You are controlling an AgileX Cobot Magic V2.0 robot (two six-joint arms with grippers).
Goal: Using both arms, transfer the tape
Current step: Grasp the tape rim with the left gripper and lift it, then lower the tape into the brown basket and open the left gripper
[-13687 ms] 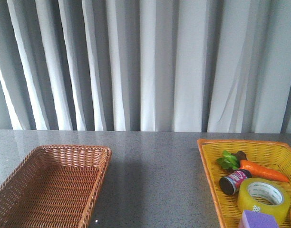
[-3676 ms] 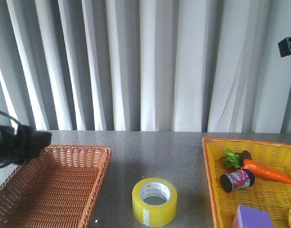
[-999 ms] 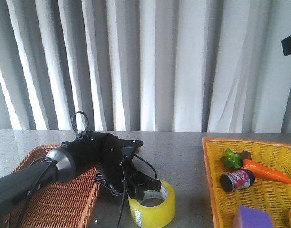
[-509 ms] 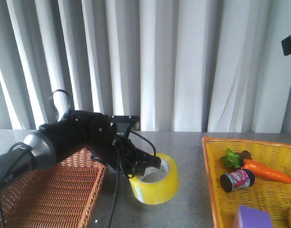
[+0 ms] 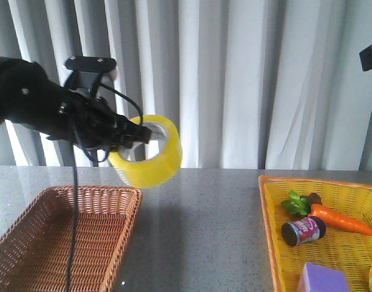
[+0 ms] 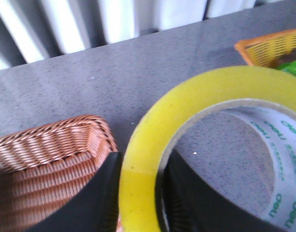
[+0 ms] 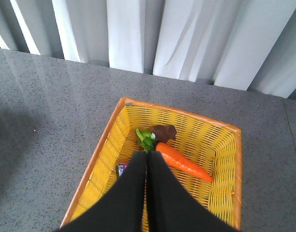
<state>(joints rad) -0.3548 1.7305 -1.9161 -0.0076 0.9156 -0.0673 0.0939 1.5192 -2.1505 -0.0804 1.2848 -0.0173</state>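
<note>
1. Nearest the camera in the front view, the brown woven wicker basket (image 5: 67, 237) sits at the bench's front left corner and holds nothing visible; the orange-rimmed yellow wicker basket (image 5: 277, 231) sits at the front right corner.
2. In the yellow basket lie an orange toy carrot with green leaves (image 5: 335, 219), a small dark can with a pink label (image 5: 303, 231) and a purple block (image 5: 323, 280) at the bottom edge of the picture.
3. The grey speckled bench (image 5: 198, 231) between the two baskets is where the roll stood a few seconds ago, and it is no longer there.
4. The wide roll of translucent yellow packing tape with a white printed core (image 5: 151, 151) now hangs high above the bench, tilted, just past the brown basket's far right corner. Half a second ago it was only just off the surface.
5. The left gripper (image 6: 138, 193) pinches the roll's wall, one black finger (image 6: 107, 193) on the outer face and the other inside the core, as the left wrist view shows.
6. The right gripper (image 7: 147, 193) hovers high over the yellow basket with its fingers pressed together, holding nothing.
7. I judge the pick-up done; what remains is carrying the roll over the brown basket and releasing it.
</note>
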